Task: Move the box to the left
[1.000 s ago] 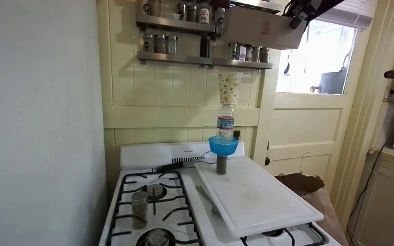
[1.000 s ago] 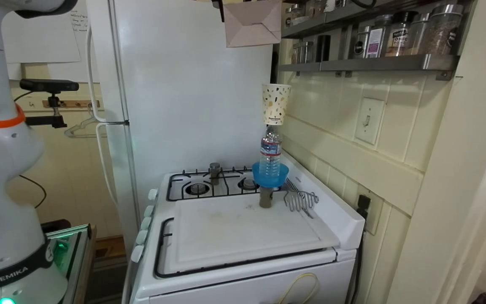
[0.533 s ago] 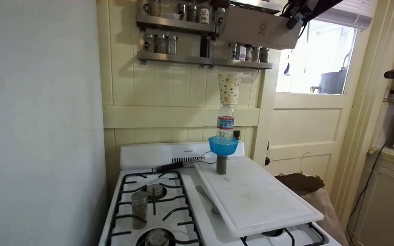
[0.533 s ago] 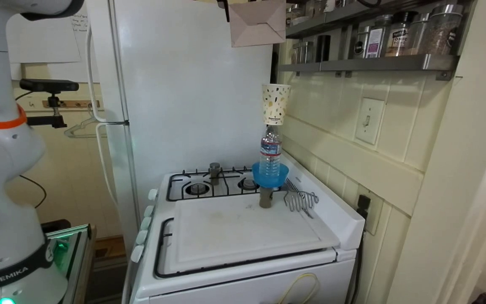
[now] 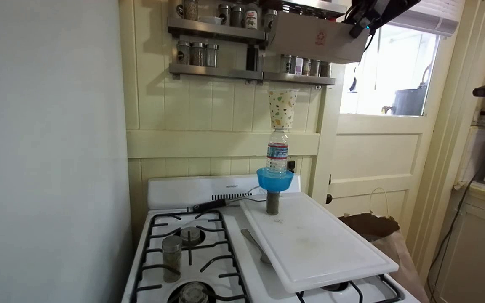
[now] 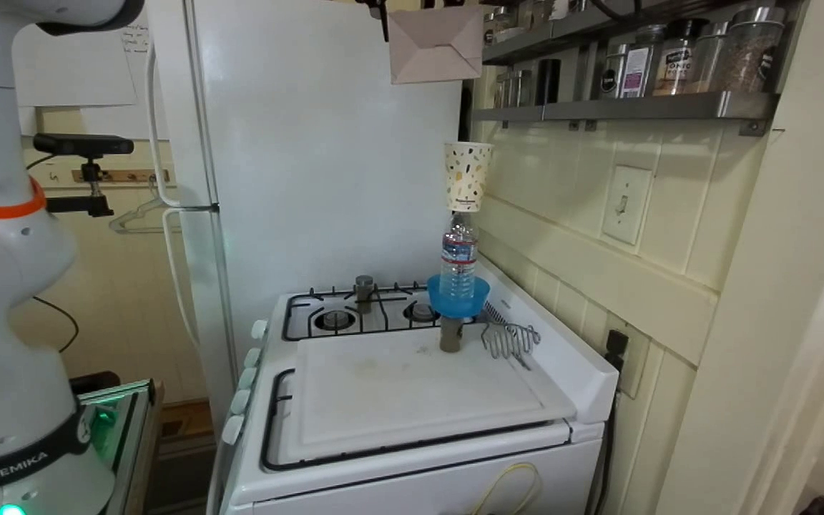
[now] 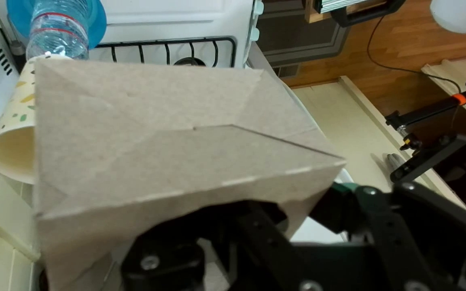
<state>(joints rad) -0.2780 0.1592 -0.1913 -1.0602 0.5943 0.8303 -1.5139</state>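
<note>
I have my black fingers (image 7: 330, 207) pinched together on the wall of a long pale-brown cardboard box (image 5: 299, 38), though which edge sits between them I cannot make out. In an exterior view they grip it at its upper right end, and the rest stretches leftward from them in mid-air, in front of the steel wall shelves (image 5: 297, 78) and higher than the speckled cream paper cup (image 5: 282, 109) on its clear plastic bottle (image 5: 277, 152).

The gas stove (image 5: 192, 193), white refrigerator (image 6: 326, 143) and shelved spice jars (image 5: 198, 55) mark this as a kitchen.
</note>
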